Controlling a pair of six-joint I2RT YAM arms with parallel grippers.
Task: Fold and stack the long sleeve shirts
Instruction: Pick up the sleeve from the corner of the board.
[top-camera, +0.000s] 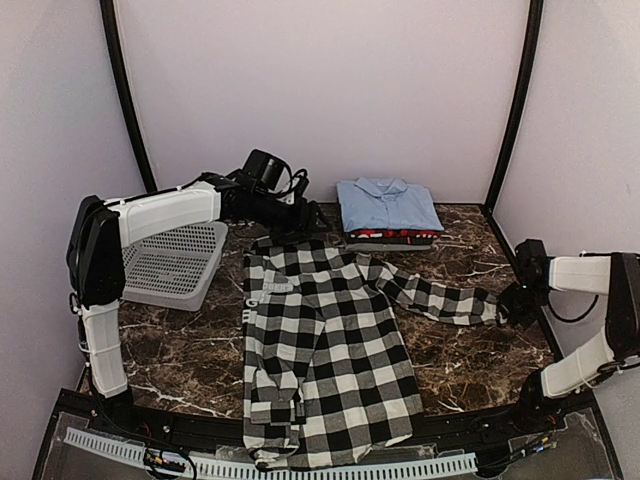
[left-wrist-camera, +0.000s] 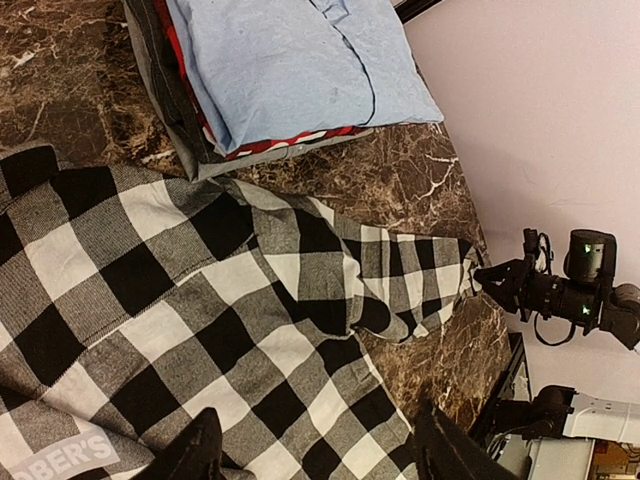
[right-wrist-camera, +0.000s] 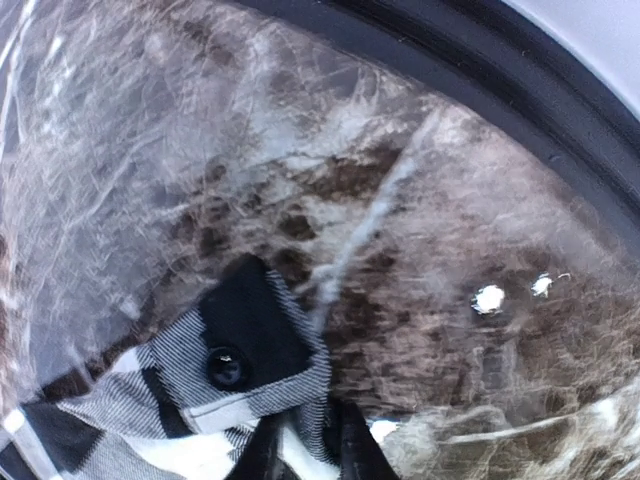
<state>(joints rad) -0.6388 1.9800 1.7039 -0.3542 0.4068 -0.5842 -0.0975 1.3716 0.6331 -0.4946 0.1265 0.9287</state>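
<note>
Nearest you, the hem of the buffalo-check shirt (top-camera: 320, 350) hangs over the near edge of the marble table (top-camera: 480, 370), between the two arm bases. Its body lies flat and unfolded, with the collar toward 12 o'clock. The sleeve on the 9 o'clock side lies along the body. The other sleeve stretches out toward 3 o'clock.

At that sleeve's end, the right gripper (top-camera: 505, 305) is clenched on the cuff (right-wrist-camera: 270, 330). In the right wrist view the fingertips (right-wrist-camera: 265, 450) sit close together with cloth between them, just beside the cuff button (right-wrist-camera: 227, 368).

Step in hand, by judgement: folding this sleeve inward. For the next move, lift the cuff clear of the table and carry it toward 9 o'clock across the body, laying the sleeve flat.

Farther back, the left gripper (top-camera: 300, 215) hovers over the collar end, jaws wide apart and grasping nothing. Checked cloth lies directly beneath it.

Beyond, at 1 o'clock by the far edge, the light blue shirt (top-camera: 388, 205) lies folded on top of the red shirt (top-camera: 390, 236). The grey basket (top-camera: 175, 265) sits at 10 o'clock.
</note>
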